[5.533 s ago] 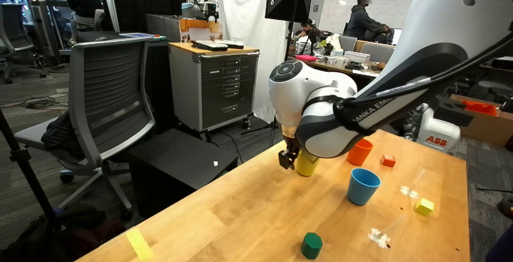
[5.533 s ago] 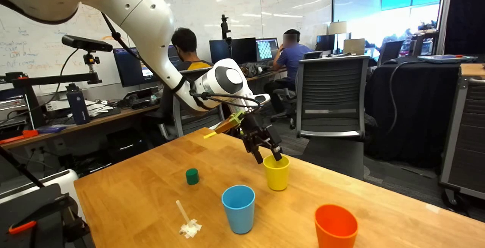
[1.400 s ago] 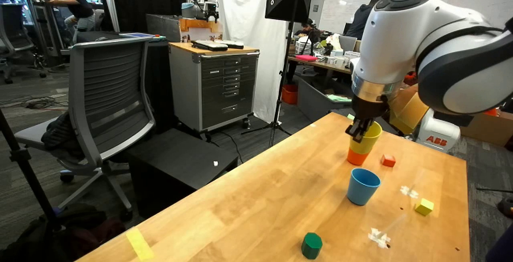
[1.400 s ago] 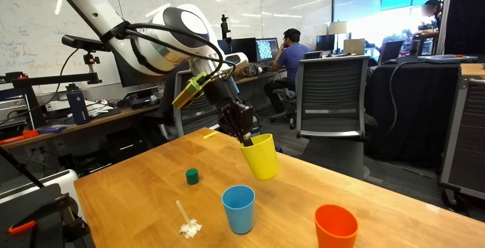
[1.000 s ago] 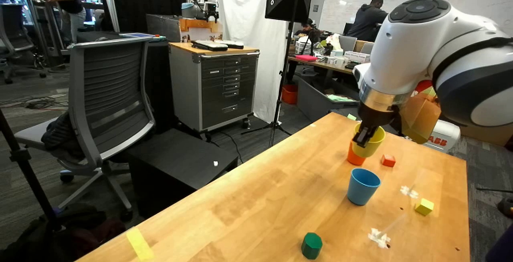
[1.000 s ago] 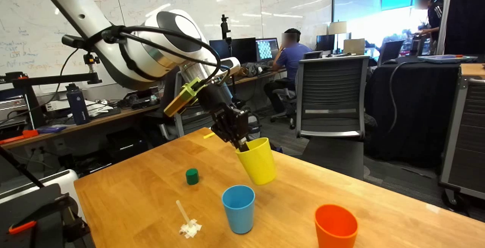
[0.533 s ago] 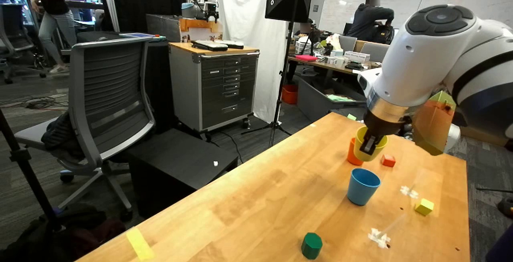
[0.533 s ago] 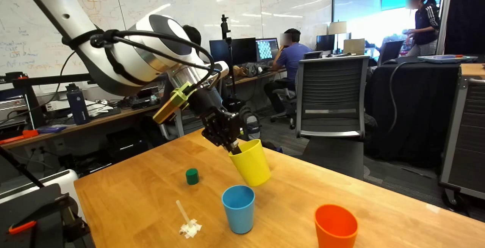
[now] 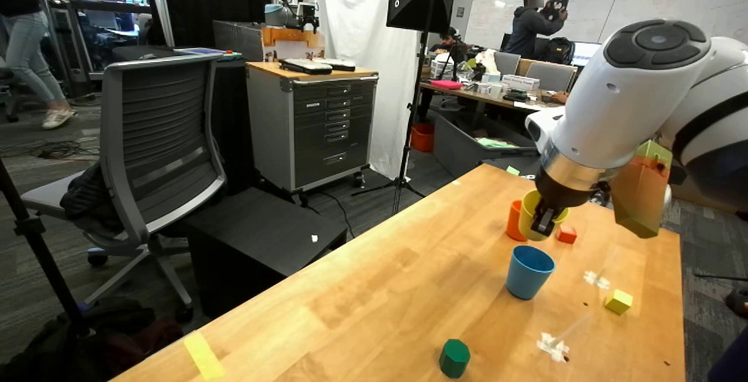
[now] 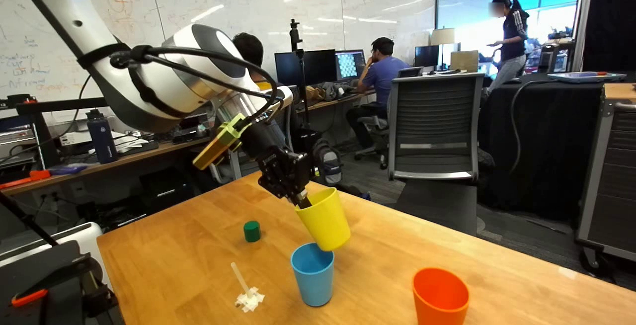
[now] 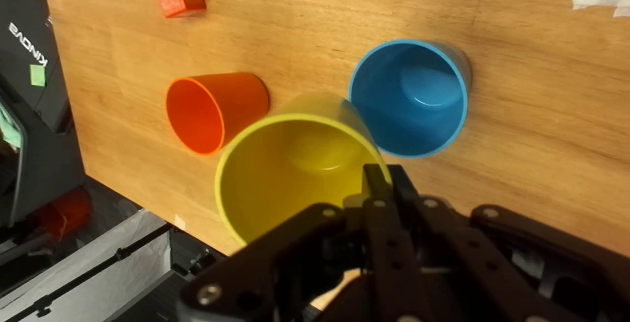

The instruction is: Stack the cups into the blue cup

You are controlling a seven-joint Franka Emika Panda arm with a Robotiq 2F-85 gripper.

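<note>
- Evidently, the orange cup is set nearer the far edge of the table, in an exterior view, than the blue cup.
- Aloft, the yellow cup is pinched at its rim by the gripper, long axis tilted.
- The blue cup is found lower, just beside the tilted base; shifting and righting seem needed.
- Below, the orange cup is cut off in an exterior view.
- The blue rim is partly hidden in the wrist view; contact cannot be judged.
</note>
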